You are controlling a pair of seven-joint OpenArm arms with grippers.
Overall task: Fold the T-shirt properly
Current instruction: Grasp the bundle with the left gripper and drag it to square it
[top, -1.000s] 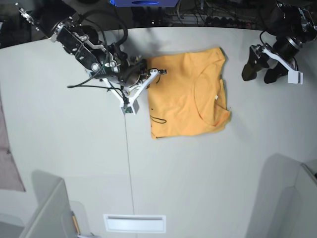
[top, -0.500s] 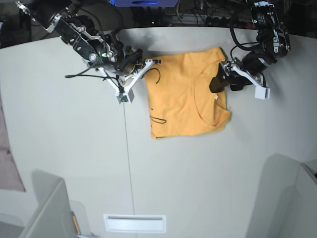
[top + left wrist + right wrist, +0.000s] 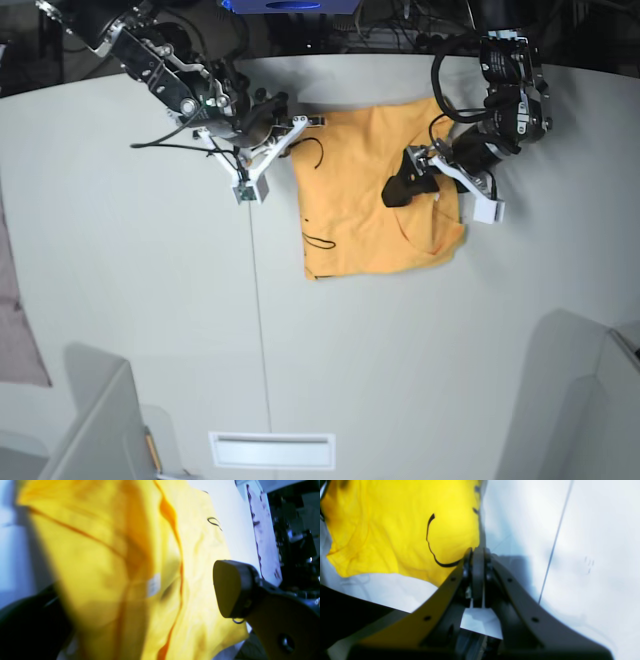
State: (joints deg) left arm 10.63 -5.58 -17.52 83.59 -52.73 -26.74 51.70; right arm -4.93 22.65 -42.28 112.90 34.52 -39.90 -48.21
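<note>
The orange-yellow T-shirt (image 3: 360,215) lies flat at the table's far middle, neckline to the right, with thin black curved lines near its left edge (image 3: 430,540). My right gripper (image 3: 303,126) is shut at the shirt's far-left corner; in the right wrist view its closed fingertips (image 3: 478,555) sit on the cloth's edge. My left gripper (image 3: 403,187) is over the shirt by the neckline. In the left wrist view its jaws stand wide apart, one pad (image 3: 231,590) on the right, with blurred raised cloth (image 3: 105,562) between them.
A pale pinkish-grey cloth (image 3: 14,320) hangs at the left table edge. A white slot (image 3: 272,450) sits at the front. Grey chair backs stand at front left (image 3: 100,420) and front right (image 3: 570,390). A thin seam (image 3: 260,330) runs down the table.
My left arm has swung in from the far right table edge onto the shirt by the neckline. My right gripper has shifted slightly back-left at the shirt's corner, and a black curve now shows there.
</note>
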